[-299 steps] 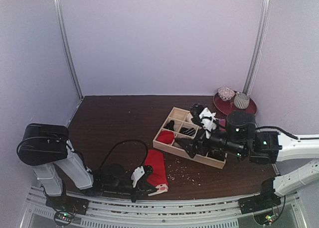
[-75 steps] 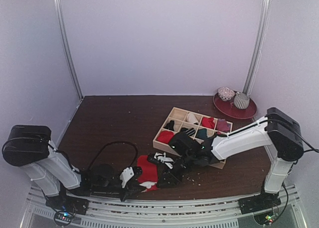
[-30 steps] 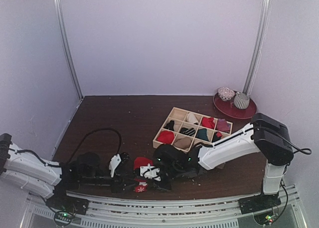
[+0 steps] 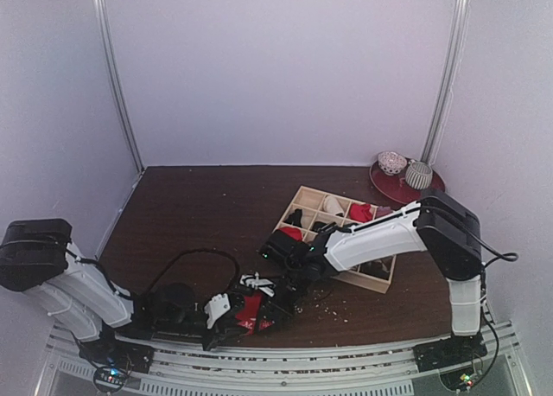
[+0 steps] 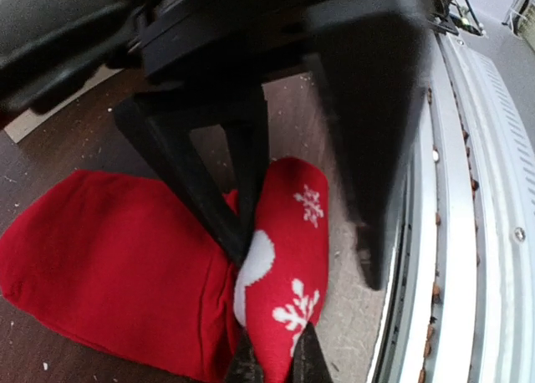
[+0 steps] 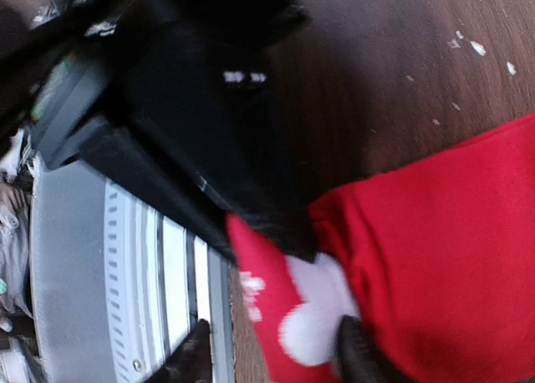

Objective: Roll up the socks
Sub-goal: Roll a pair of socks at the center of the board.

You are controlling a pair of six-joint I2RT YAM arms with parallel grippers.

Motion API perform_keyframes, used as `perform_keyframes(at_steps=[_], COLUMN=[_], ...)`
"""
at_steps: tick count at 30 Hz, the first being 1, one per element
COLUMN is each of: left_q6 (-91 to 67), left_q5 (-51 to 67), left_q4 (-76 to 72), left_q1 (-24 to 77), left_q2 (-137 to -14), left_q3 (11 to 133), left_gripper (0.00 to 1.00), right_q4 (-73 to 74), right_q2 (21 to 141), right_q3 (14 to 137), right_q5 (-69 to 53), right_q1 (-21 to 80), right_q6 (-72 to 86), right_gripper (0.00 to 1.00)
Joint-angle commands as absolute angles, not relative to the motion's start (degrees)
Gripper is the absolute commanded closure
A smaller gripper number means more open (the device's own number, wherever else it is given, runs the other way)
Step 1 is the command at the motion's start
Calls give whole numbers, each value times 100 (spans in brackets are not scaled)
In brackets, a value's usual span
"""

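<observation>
Red sock (image 4: 251,310) with a white snowflake end lies at 6 o'clock on the dark table (image 4: 199,207), just beside the front rail (image 4: 346,354); left gripper (image 5: 277,365) clamped tight on the patterned end; right gripper (image 6: 272,360) fingers apart, straddling that same end; wooden tray (image 4: 377,283) at 2 o'clock of the sock.

Top view is lit evenly & softly; back wall (image 4: 276,67) washed pale, table (image 4: 199,206) dark, shadows faint. Wrist views: edges bent by fisheye, near black parts blurred, rail (image 5: 485,232) overexposed at right.
</observation>
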State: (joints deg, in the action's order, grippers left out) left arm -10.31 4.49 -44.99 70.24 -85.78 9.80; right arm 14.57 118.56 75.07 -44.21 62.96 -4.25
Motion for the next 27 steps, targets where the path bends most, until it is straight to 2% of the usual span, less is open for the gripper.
perform_keyframes(at_steps=[1, 2, 3, 11, 17, 19, 23, 25, 27], left_q6=[-1560, -1663, -1760, -2331, -2550, -2570, -2605, -2630, -2645], left_q5=[-72, -87, -88, 173, 369, 412, 486, 519, 563], left_q4=[-4418, -4372, -4312, -4238, -4514, -4530, -4537, -4535, -4543], left_q1=[7044, 7041, 7032, 6969, 6908, 6908, 6899, 6891, 6891], left_q2=[-8786, -8807, -8832, -8994, -9169, -9233, -9333, -9361, -9376], left_q3=[1081, 1081, 1081, 1062, 1002, 1023, 1052, 1048, 1039], left_gripper=[100, 100, 100, 100, 100, 100, 100, 100, 100], right_q4=[1325, 1211, 1175, 1241, 755, 81, -1548, -1736, -1572], right_q2=[11363, 11164, 11003, 9803, 9045, 8706, 8087, 7984, 8042], right_q3=[7006, 6906, 6851, 6690, 6293, 5777, 4608, 4416, 4454], right_q5=[-3701, -3581, -3436, -1672, 1188, 1755, 2855, 3000, 2405], right_q1=[6327, 6320, 6318, 6343, 6807, 7005, 7054, 7015, 7009], right_q6=[-325, -289, -256, 2, -26, -424, -6, 175, 15], right_gripper=[16, 2, 0, 0, 0, 0, 0, 0, 0])
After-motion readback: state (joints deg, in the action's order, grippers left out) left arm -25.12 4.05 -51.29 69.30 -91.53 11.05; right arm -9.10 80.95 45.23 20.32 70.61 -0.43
